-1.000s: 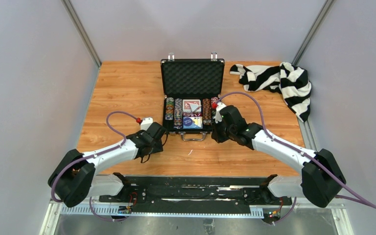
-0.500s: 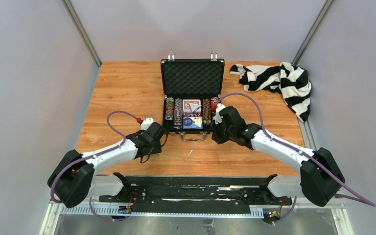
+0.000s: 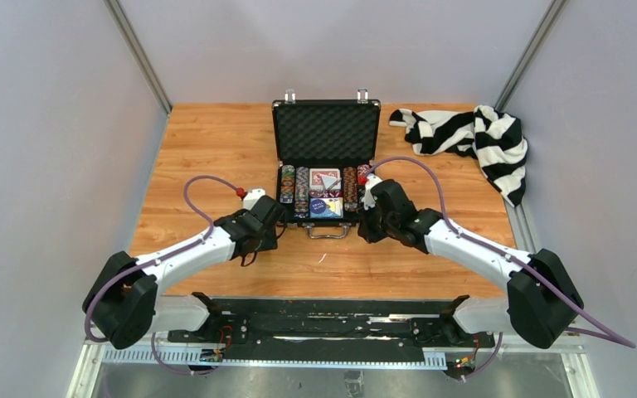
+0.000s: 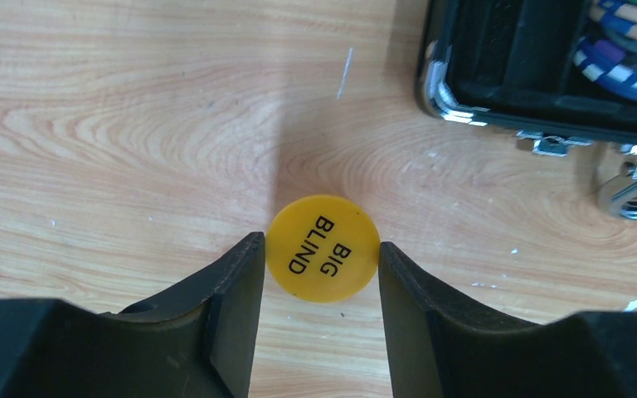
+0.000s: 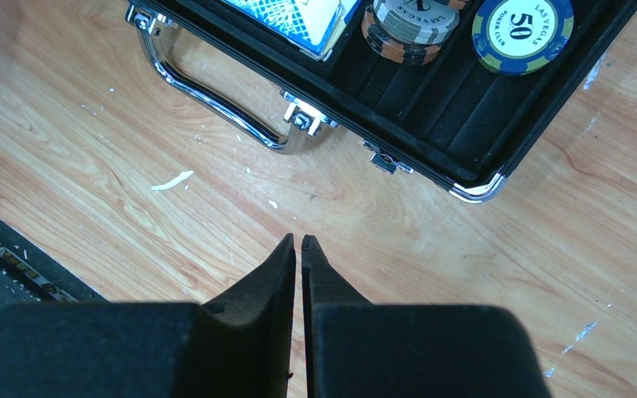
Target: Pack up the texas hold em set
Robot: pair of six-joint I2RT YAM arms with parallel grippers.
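Fingers of the left gripper [image 4: 319,245] press against both edges of the yellow BIG BLIND button [image 4: 323,249], over the wooden table [image 3: 207,149] just off the near left corner of the open briefcase [image 3: 326,131] (lifted or lying flat, hard to say). Right gripper [image 5: 300,242] hangs low in front of the case's metal handle [image 5: 216,99], fingers pinched almost together on nothing. Poker chips [image 3: 302,189] and card decks [image 3: 325,178] sit in the tray below the upright foam lid.
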